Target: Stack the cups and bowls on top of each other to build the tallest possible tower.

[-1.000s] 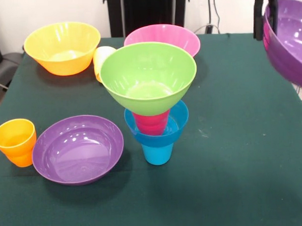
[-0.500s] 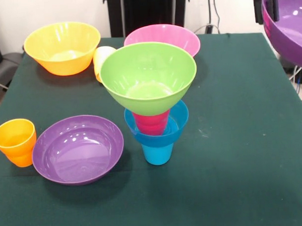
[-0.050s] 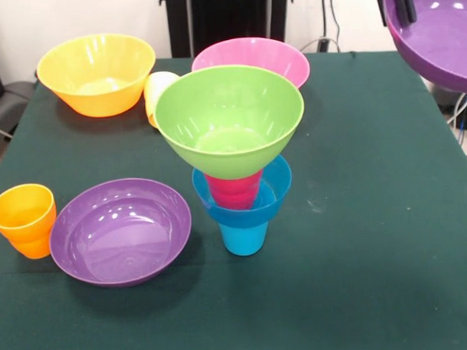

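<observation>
The tower stands mid-table: a blue cup [image 3: 244, 237] at the bottom, a small blue bowl [image 3: 276, 190], a red cup [image 3: 234, 192] and a lime green bowl [image 3: 228, 117] on top. High at the top right, my gripper [image 3: 394, 4] is shut on the rim of a tilted purple bowl [image 3: 443, 37], one finger on each side of its wall. A second purple bowl [image 3: 120, 230] rests at the front left, with an orange cup [image 3: 24, 219] beside it. A yellow cup [image 3: 158, 93] lies on its side behind the tower.
An orange-yellow bowl [image 3: 96, 72] sits at the far left and a pink bowl [image 3: 251, 58] at the far middle, both upright. The green table cloth [image 3: 373, 216] ends at its right edge just under the held bowl.
The held purple bowl has risen and shifted a little left with my gripper. Nothing on the table has moved.
</observation>
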